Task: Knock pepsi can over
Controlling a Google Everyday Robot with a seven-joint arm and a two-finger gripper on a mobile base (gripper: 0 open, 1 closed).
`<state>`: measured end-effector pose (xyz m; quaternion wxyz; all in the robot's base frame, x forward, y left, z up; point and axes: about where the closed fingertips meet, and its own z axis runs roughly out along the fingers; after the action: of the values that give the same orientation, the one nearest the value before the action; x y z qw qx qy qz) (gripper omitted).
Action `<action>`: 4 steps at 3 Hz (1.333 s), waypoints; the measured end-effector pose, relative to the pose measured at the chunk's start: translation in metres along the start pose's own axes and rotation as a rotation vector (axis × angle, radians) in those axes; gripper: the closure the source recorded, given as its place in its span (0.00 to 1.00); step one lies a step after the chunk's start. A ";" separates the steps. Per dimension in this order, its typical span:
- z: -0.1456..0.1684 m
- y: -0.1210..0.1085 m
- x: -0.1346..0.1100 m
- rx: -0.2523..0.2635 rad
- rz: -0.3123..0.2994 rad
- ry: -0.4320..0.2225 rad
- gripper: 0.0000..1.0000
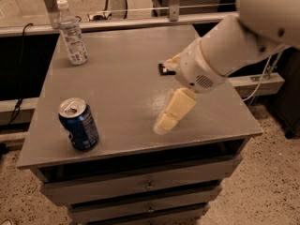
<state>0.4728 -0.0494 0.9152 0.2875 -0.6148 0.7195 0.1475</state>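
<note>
The pepsi can [78,124], blue with a silver top and pull-tab, stands upright near the front left corner of the grey tabletop [122,78]. My gripper [169,116] hangs over the front middle of the table, pointing down and left, well to the right of the can and not touching it. The white arm reaches in from the upper right and covers most of a small black object [162,68] lying on the table.
A clear plastic water bottle [71,33] stands upright at the back left corner. The table is a cabinet with drawers [140,186] below. A rail and cables run behind it, and speckled floor lies around.
</note>
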 end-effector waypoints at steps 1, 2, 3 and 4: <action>0.068 0.017 -0.049 -0.082 -0.026 -0.219 0.00; 0.105 0.034 -0.075 -0.146 -0.017 -0.343 0.00; 0.129 0.054 -0.101 -0.220 0.015 -0.442 0.00; 0.149 0.074 -0.119 -0.309 0.077 -0.514 0.18</action>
<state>0.4449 0.1449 0.8582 0.3573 -0.5660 0.6151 0.4167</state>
